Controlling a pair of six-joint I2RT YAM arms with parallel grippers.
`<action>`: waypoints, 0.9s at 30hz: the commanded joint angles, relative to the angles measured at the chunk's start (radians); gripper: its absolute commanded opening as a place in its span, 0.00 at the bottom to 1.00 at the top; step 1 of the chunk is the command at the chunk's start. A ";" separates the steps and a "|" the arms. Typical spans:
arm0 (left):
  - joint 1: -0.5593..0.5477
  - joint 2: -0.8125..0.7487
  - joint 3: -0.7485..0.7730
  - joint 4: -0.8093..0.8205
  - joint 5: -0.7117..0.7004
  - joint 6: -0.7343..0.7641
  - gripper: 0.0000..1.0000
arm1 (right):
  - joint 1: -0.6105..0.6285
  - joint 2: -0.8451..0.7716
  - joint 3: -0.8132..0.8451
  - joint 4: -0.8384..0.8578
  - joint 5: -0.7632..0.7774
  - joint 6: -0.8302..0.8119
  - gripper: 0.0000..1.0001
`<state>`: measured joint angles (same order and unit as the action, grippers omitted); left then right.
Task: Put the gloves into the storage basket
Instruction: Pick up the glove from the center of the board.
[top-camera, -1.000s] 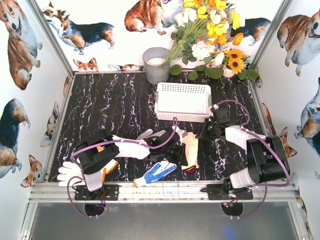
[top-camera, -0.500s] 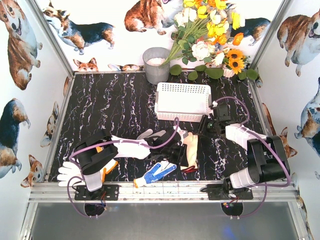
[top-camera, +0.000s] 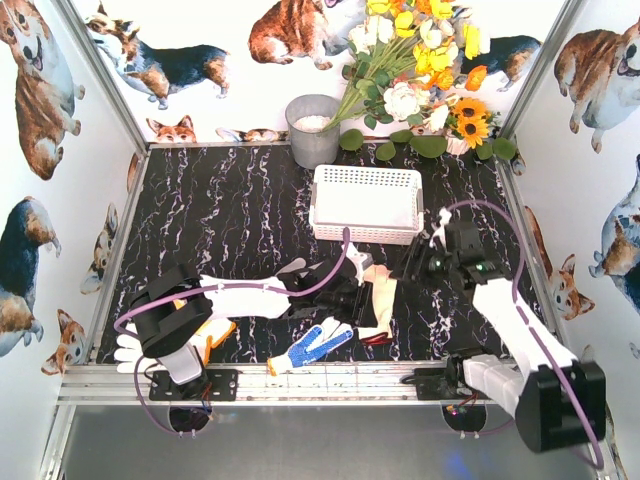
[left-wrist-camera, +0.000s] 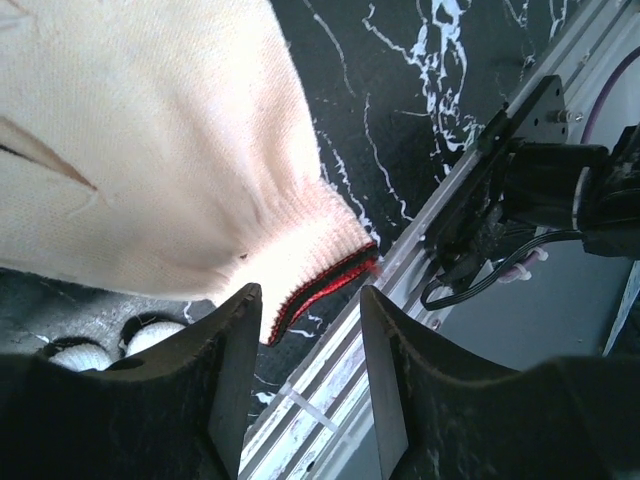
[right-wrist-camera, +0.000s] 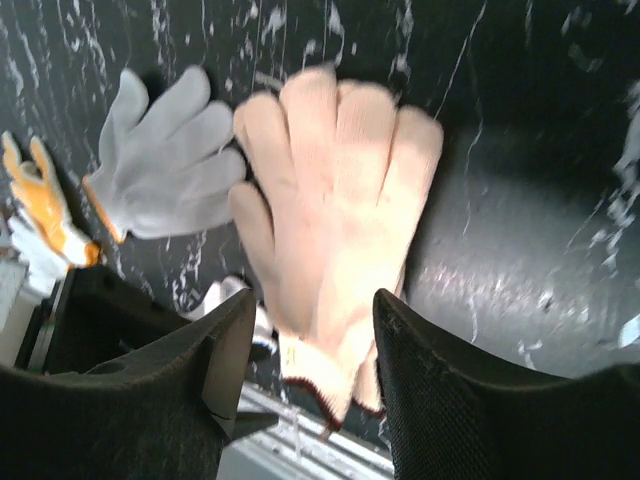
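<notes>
A pale yellow glove (top-camera: 383, 300) with a dark red cuff (left-wrist-camera: 322, 283) lies flat on the black marble table, in front of the white slotted storage basket (top-camera: 365, 232). My left gripper (top-camera: 358, 298) is at the glove's left side, open, with nothing between its fingers (left-wrist-camera: 305, 380); the cuff lies just beyond the left fingertip. My right gripper (top-camera: 420, 264) hovers to the right of the glove, open and empty (right-wrist-camera: 315, 380). A blue-dotted glove (top-camera: 312, 345) lies near the front rail. A white glove (right-wrist-camera: 165, 170) lies under my left arm, with an orange-yellow glove (top-camera: 215, 335) and another white one (top-camera: 135, 345) at the front left.
A grey metal bucket (top-camera: 312, 128) and a bunch of artificial flowers (top-camera: 420, 70) stand at the back wall behind the basket. The aluminium front rail (top-camera: 330, 378) runs close in front of the gloves. Side walls close in the table on the left and right.
Both grippers have opened. The right arm has stretched out and its gripper has risen, still right of the pale glove. The left gripper has risen a little beside the glove.
</notes>
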<state>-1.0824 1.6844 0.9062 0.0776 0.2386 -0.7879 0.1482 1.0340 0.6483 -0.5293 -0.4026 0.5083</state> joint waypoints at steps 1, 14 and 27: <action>-0.006 -0.015 -0.038 0.013 -0.008 -0.010 0.38 | 0.010 -0.102 -0.094 -0.095 -0.118 0.065 0.54; -0.005 0.000 -0.066 0.088 0.020 -0.048 0.37 | 0.160 -0.200 -0.229 -0.114 -0.070 0.168 0.62; -0.005 0.049 -0.055 0.152 0.040 -0.063 0.30 | 0.184 -0.157 -0.305 -0.034 -0.062 0.194 0.57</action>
<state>-1.0828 1.7077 0.8425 0.1841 0.2607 -0.8452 0.3241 0.8677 0.3550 -0.6495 -0.4629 0.6823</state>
